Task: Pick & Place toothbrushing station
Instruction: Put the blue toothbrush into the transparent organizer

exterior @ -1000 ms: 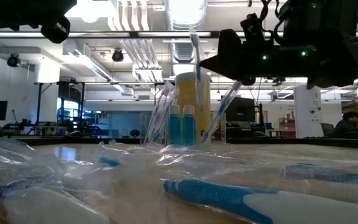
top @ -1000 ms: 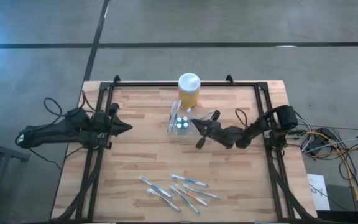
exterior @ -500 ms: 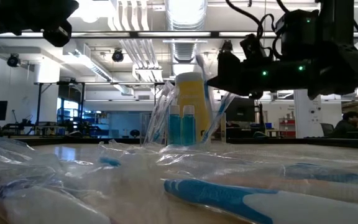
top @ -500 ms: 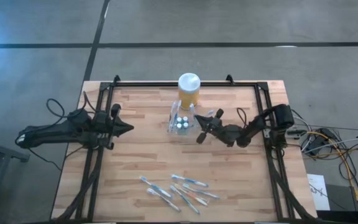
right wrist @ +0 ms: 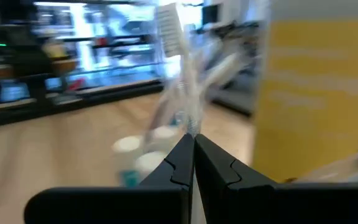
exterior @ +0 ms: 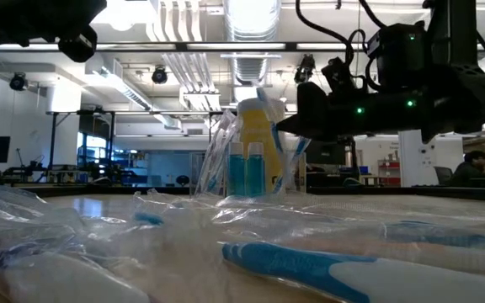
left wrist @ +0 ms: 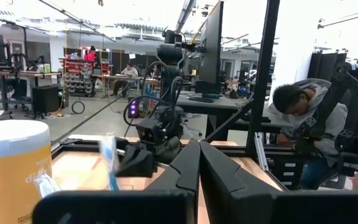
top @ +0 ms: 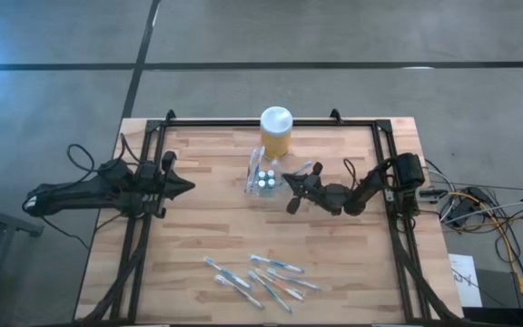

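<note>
Pinching a toothbrush (right wrist: 178,68) beside the station (top: 263,179), right gripper (top: 288,182); left gripper (top: 187,187) closed (open tabletop (top: 207,227) nearby).

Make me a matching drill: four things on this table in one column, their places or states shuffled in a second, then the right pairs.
Things:
1. yellow jar
2. toothbrushing station
3. loose toothbrushes
4. left tool

Places or states:
A. shut, holding nothing, off to the station's side
B. at the table's far edge, white lid on
C. scattered flat at the table's near edge
D. mid-table, with the shut right tool at its side pinching a toothbrush

Pairs: 1-B, 2-D, 3-C, 4-A
</note>
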`<action>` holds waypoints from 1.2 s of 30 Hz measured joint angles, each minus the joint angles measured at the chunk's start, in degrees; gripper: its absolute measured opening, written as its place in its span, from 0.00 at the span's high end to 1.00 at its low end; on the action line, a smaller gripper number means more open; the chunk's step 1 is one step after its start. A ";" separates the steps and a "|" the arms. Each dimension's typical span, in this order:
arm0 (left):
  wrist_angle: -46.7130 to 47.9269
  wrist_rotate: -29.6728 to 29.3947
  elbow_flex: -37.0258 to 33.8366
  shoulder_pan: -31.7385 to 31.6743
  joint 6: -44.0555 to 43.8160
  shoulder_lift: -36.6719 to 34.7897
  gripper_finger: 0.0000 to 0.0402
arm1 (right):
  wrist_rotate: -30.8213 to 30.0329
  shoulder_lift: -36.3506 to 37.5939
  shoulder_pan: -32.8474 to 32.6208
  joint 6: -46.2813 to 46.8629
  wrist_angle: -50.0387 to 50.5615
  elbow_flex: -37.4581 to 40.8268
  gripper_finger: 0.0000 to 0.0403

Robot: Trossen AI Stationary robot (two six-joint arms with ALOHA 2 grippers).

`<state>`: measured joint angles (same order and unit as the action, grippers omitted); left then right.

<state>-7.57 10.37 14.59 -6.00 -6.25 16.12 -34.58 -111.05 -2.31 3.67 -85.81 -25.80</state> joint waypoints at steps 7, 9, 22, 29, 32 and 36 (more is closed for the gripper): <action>-0.02 0.01 0.00 0.00 -0.19 0.00 0.98 | 11.49 0.26 2.82 8.22 5.40 -0.17 0.98; -0.04 0.01 0.00 0.00 -0.19 0.00 0.98 | 13.54 0.29 3.13 9.71 6.18 -0.17 0.95; -0.07 0.02 0.00 0.00 -0.19 0.00 0.99 | 18.35 4.62 3.21 13.48 9.36 -0.04 0.65; 0.14 0.04 0.01 0.00 -0.15 0.00 0.96 | 18.56 16.20 3.21 12.36 24.21 0.17 0.59; 0.20 0.04 0.00 0.02 0.00 0.00 0.96 | 20.21 23.14 2.78 10.74 31.80 0.20 0.57; 0.51 0.04 0.02 0.01 0.30 0.00 0.97 | 28.65 32.15 2.08 6.15 39.91 0.28 0.58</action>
<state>-7.06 10.41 14.61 -5.99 -5.95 16.12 -5.93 -78.91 -0.23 9.82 -45.90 -25.53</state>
